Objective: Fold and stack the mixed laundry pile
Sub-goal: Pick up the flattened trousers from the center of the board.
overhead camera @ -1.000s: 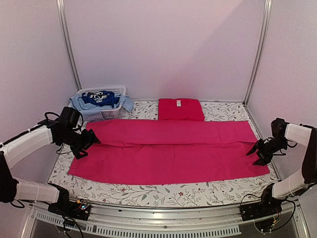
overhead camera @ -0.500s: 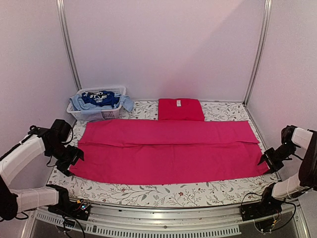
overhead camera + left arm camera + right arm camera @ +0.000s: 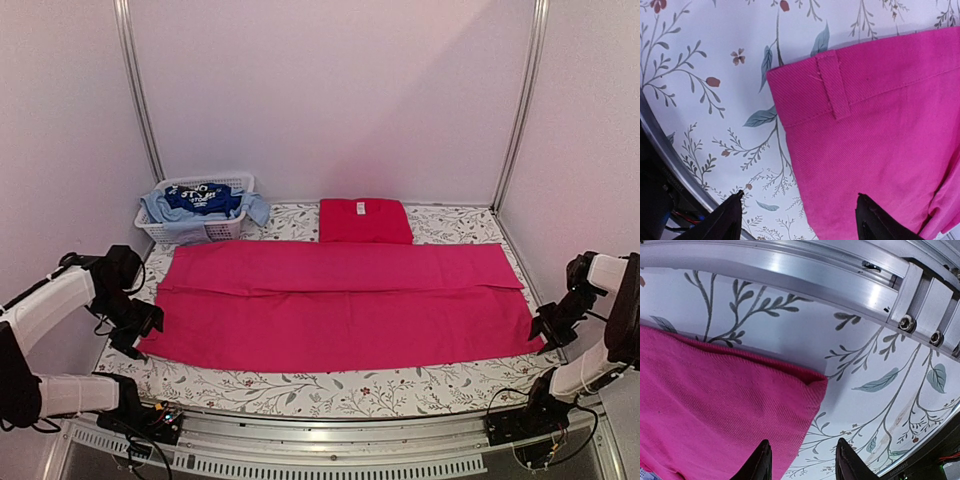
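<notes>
The cloth (image 3: 340, 320) lies flat on the table (image 3: 300, 388); the left gripper (image 3: 132, 338), jaws wide, and right gripper (image 3: 546, 330), jaws narrower but empty, should each pinch its near corner squarely and lift together.

**Bright, Soft Light and Clear Pictures**

The top view was bright and even, and the white walls (image 3: 330, 90) looked a little pink. Shadows were pale. In the right wrist view, the metal rail (image 3: 790, 270) along the top shone with white glare. A thin gray shadow ran beside the pink cloth (image 3: 715, 405). In the left wrist view the cloth's weave looked sharp, but the lower left corner was very dark.
</notes>
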You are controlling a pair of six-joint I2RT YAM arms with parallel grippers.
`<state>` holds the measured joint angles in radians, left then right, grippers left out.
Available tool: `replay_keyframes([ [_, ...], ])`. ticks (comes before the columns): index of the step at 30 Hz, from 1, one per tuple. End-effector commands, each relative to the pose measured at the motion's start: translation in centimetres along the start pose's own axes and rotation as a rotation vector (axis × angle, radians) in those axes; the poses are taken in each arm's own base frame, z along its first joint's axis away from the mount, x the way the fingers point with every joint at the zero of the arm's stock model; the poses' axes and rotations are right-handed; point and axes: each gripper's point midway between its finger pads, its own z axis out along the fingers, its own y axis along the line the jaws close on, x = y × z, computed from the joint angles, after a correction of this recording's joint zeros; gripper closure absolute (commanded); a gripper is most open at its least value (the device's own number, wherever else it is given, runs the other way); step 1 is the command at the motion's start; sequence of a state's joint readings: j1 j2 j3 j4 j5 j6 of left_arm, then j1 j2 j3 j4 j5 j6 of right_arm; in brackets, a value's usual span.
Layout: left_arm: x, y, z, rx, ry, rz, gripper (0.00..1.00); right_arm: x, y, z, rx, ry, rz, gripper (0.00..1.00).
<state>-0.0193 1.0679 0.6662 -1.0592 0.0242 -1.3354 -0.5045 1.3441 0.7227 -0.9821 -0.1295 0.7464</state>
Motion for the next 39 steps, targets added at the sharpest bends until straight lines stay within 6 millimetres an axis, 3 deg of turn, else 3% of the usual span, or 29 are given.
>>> replay_keyframes([
  [1,-0.4,0.5,0.4,-0.026,-0.005,0.007,0.23,-0.9,0.1,0.7,-0.005,-0.039,0.019,0.59],
  [9,-1.3,0.7,0.3,-0.062,-0.009,-0.016,0.22,-1.1,0.1,3.1,0.023,0.004,0.014,0.69],
  [15,-1.7,0.5,0.5,-0.072,-0.006,-0.019,0.22,-0.6,0.9,4.6,-0.016,0.055,0.003,1.00],
  [21,-1.8,0.8,0.8,-0.089,0.000,-0.013,0.24,-1.1,2.6,2.2,-0.086,0.027,-0.021,1.00],
  [25,-1.6,1.2,0.4,-0.100,0.005,-0.011,0.32,-1.3,3.4,0.4,-0.124,0.002,-0.037,1.00],
  [32,-1.9,2.6,0.0,-0.134,-0.033,-0.033,0.34,-1.1,3.3,0.4,-0.132,0.008,-0.045,1.00],
  [39,-3.4,1.3,2.9,-0.129,-0.055,-0.003,0.34,-1.0,3.3,0.5,-0.139,0.008,-0.050,1.00],
])
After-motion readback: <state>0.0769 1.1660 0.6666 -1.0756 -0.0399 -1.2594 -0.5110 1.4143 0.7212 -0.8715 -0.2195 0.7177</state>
